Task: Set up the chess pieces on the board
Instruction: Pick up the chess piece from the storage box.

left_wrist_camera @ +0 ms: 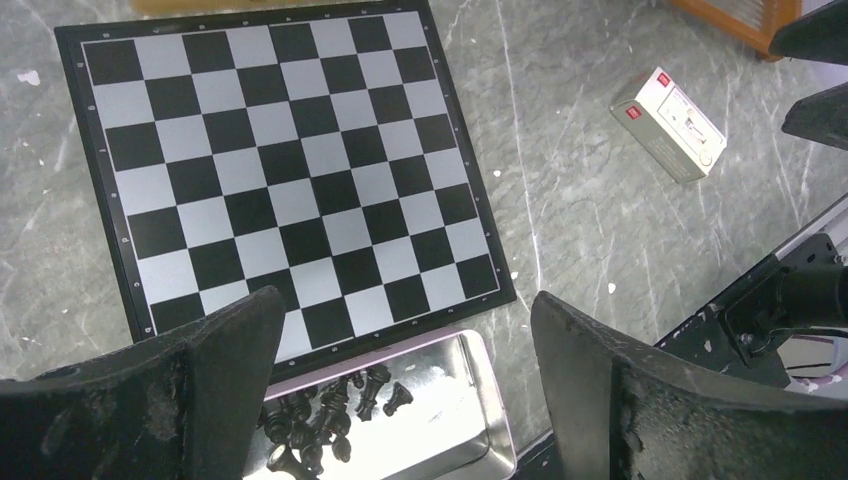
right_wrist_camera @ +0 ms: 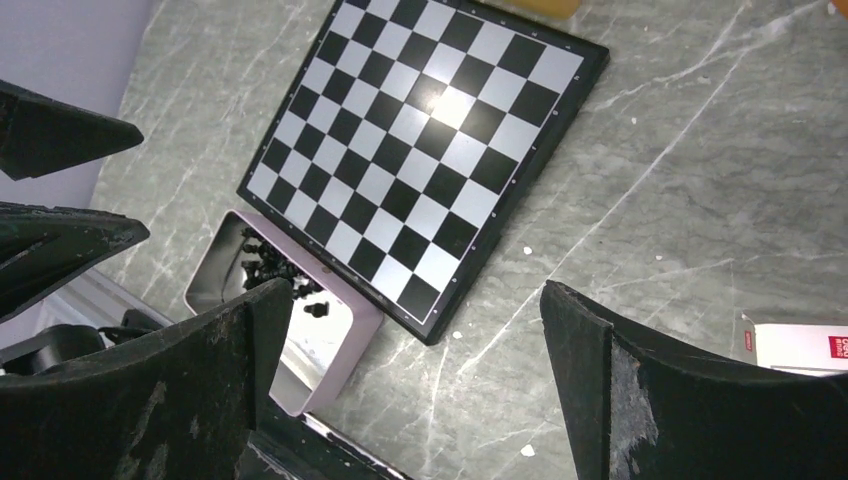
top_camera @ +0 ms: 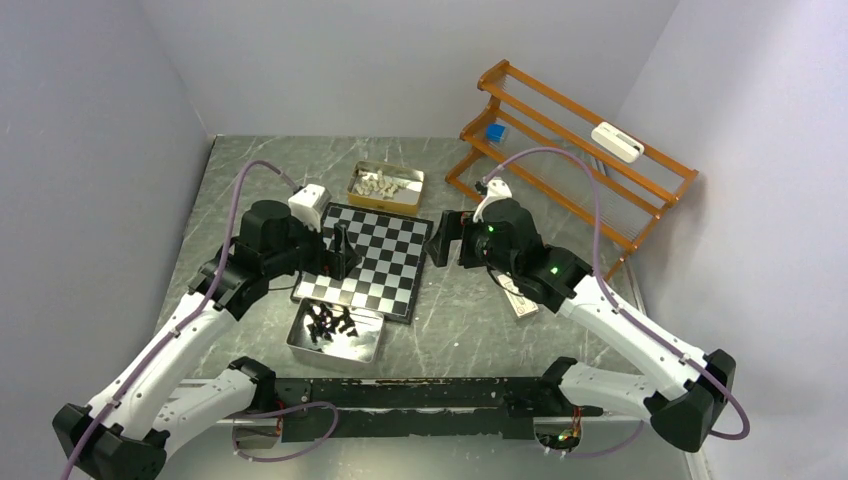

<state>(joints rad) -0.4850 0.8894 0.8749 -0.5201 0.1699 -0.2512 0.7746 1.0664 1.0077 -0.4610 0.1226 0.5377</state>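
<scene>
The board (top_camera: 370, 258) is lying on the surface (top_camera: 250, 180), black chess pieces (top_camera: 330, 322) sitting in a silver tray (top_camera: 365, 350) beside its near edge, white chess pieces (top_camera: 383, 184) in a gold tin (top_camera: 412, 200) at its far edge. The left claw (top_camera: 342, 252) is hovering spread over the board's left side; the right claw (top_camera: 452, 240) is hanging spread just right of it.

A grey marbled table (top_camera: 460, 320) carries the chequered board (top_camera: 370, 258), with a silver tray (top_camera: 370, 347) at its near edge and a gold tin (top_camera: 385, 206) just beyond. An orange rack (top_camera: 560, 150) and a small white box (left_wrist_camera: 668, 124) sit to the right.
</scene>
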